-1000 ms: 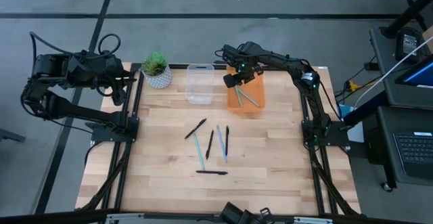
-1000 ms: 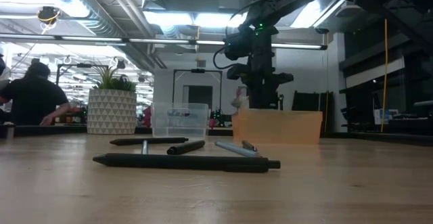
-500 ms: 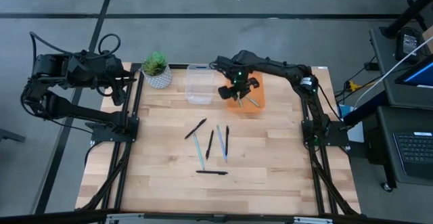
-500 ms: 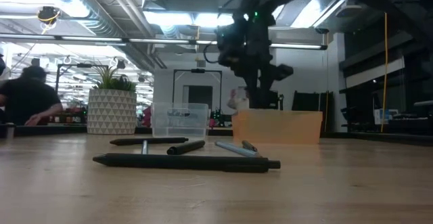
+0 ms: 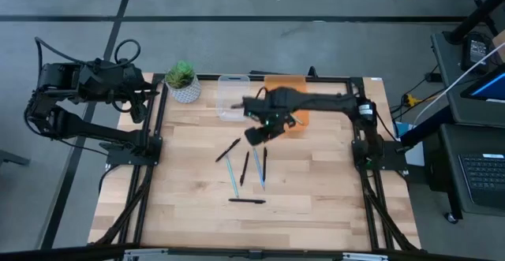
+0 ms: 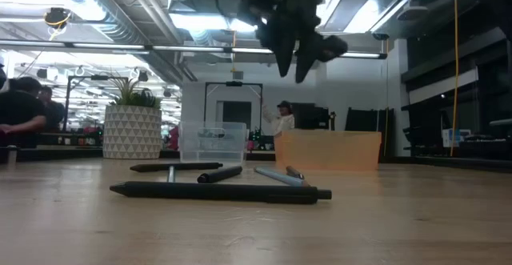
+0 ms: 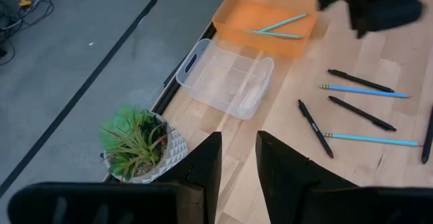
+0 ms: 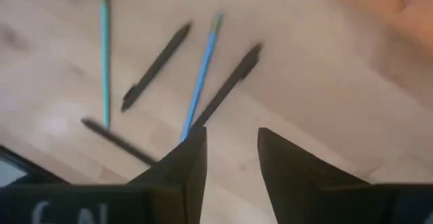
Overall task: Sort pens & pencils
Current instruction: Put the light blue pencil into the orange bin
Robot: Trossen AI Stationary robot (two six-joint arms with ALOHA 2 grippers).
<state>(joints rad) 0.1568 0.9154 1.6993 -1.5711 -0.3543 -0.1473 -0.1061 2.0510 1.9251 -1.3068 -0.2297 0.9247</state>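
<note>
Four black pens and one teal and one blue pencil lie loose on the wooden table: black (image 5: 228, 150), teal (image 5: 232, 176), black (image 5: 245, 168), blue (image 5: 257, 166), black (image 5: 264, 166), black (image 5: 247, 201). Two more teal pencils (image 7: 277, 28) lie in the orange bin (image 5: 284, 83). My right gripper (image 5: 256, 137) hangs open above the table, just beyond the far ends of the loose sticks, fingers pointing down (image 6: 290, 71) and touching nothing. The right wrist view (image 8: 232, 132) looks down on the sticks. My left gripper (image 7: 237, 143) is open and waits at the far left corner (image 5: 146, 95).
A clear plastic bin (image 5: 233, 98) stands left of the orange bin at the far edge. A potted plant (image 5: 181, 80) sits in the far left corner. Bare wood lies near and to both sides of the sticks. People show in the room beyond.
My right gripper has left the orange bin and swung toward the near edge and to the left, ending above the table by the loose pens and pencils. The two teal pencils have stayed in the orange bin. The sticks on the table have not moved.
</note>
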